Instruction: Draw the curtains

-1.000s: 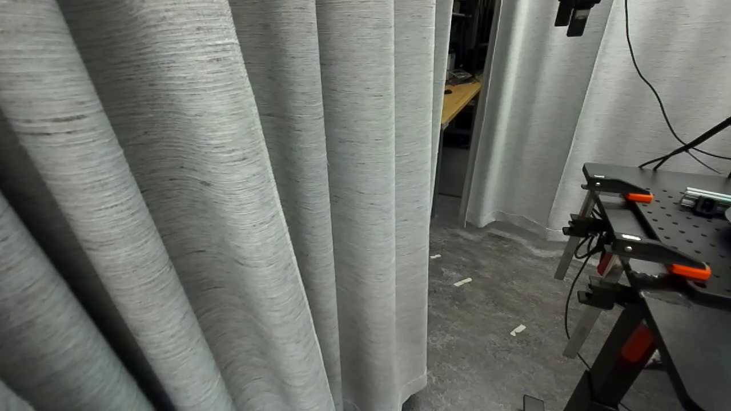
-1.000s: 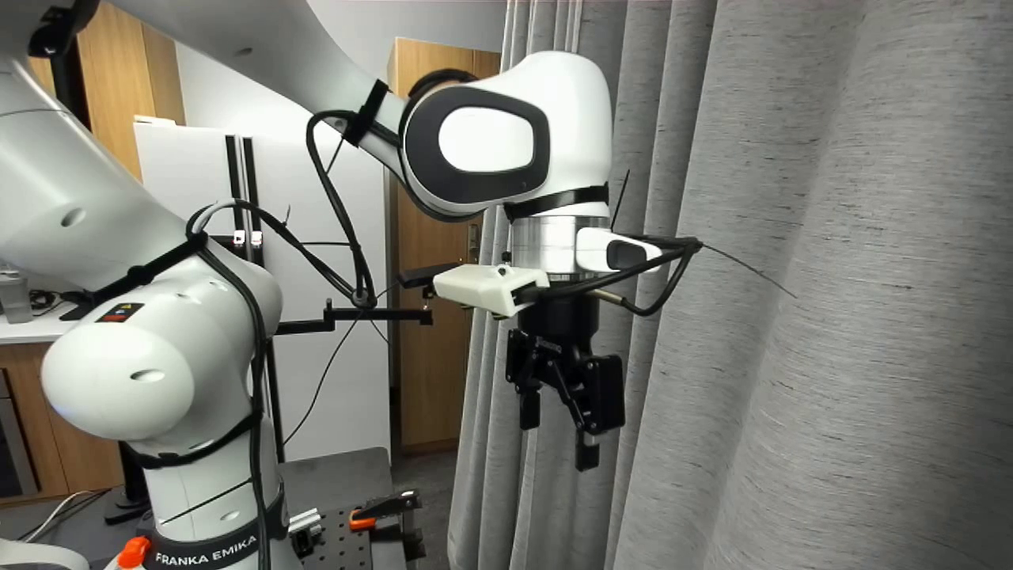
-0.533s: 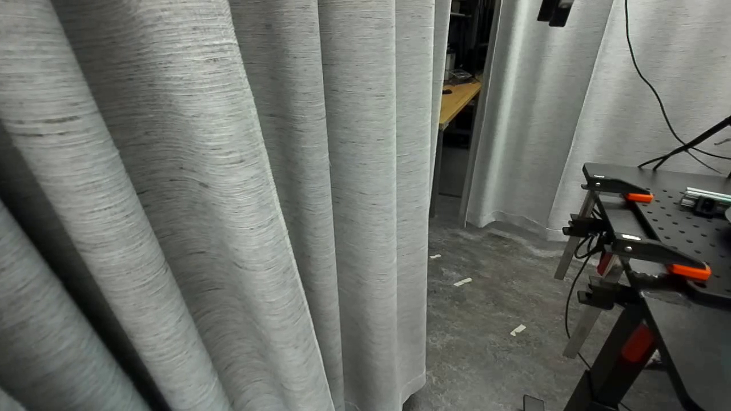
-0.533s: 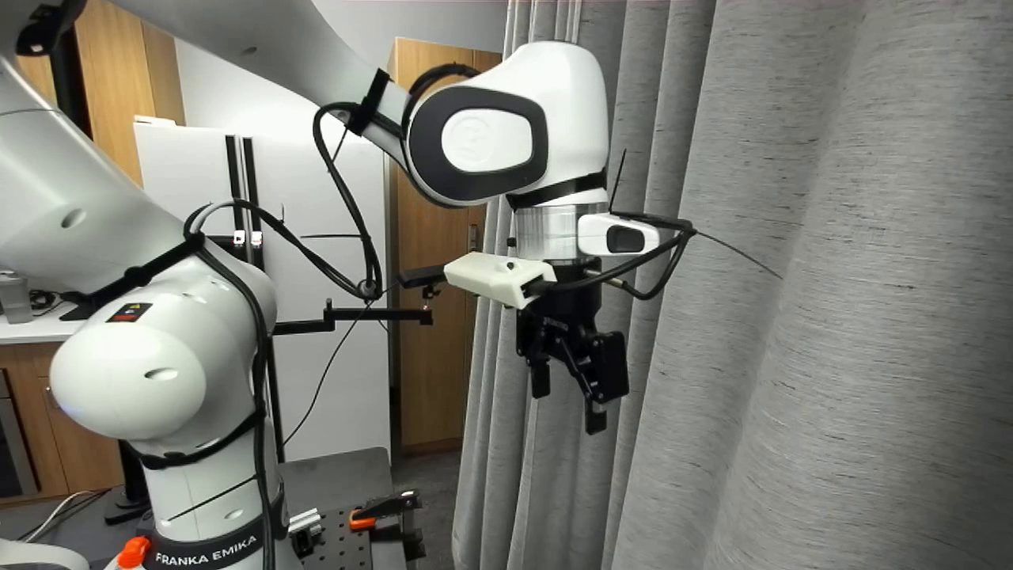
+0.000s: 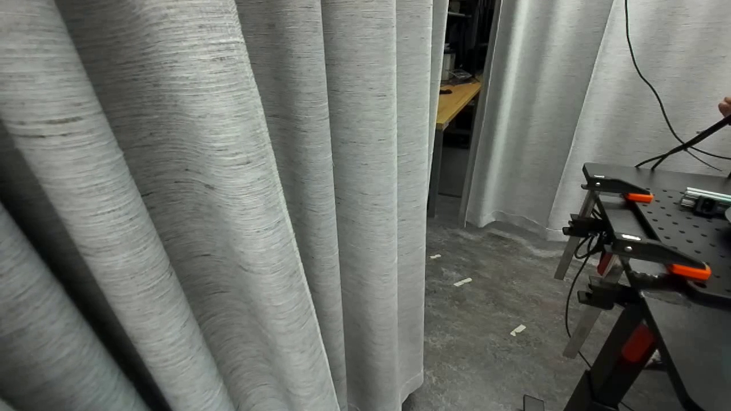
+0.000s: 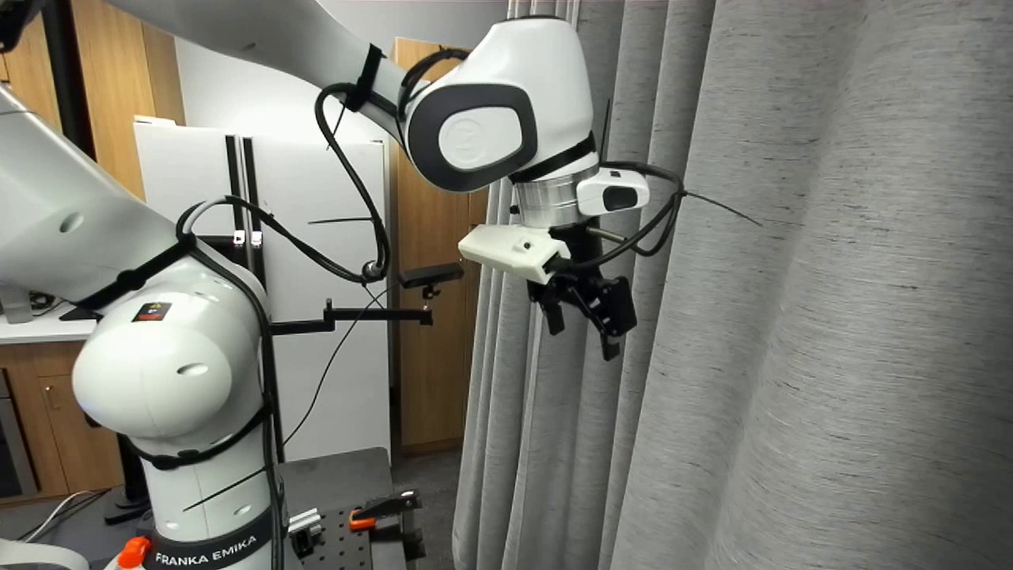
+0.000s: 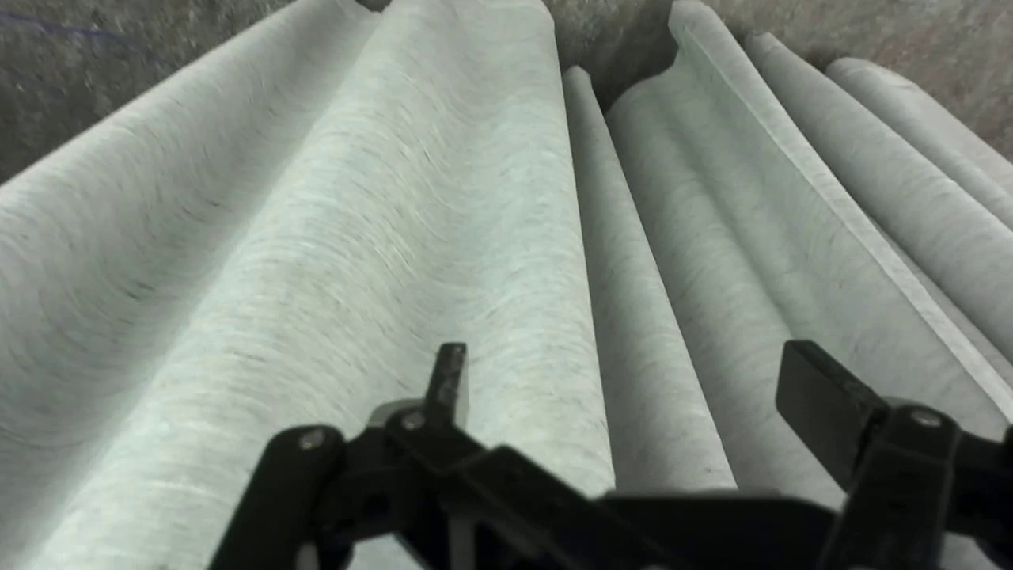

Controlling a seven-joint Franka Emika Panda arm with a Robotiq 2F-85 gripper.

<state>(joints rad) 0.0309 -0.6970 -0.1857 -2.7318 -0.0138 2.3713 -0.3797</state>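
The curtains are light grey woven fabric with fine dark streaks and deep vertical folds. They fill the left of an exterior view (image 5: 365, 200) and the right of an exterior view (image 6: 870, 317). In the wrist view the curtain folds (image 7: 332, 277) run down to the floor behind the fingers. My gripper (image 6: 583, 339) points down, tilted toward the curtains, beside their folds. In the wrist view my gripper (image 7: 625, 356) is open, with its fingers wide apart and no fabric visibly pinched. I cannot tell whether a fingertip touches the fabric.
Paler drapes (image 5: 531, 114) hang further back, with a gap showing a wooden desk (image 5: 457, 103). A black table (image 5: 685, 228) with orange-tipped clamps (image 5: 689, 271) stands at the right. A camera bracket (image 6: 380, 314) is near the arm. A person's hand (image 5: 725, 107) shows at the edge.
My gripper has risen and tilted toward the curtains, leaving the top of an exterior view. The curtains' free edge has shifted slightly left there. A hand has come into view.
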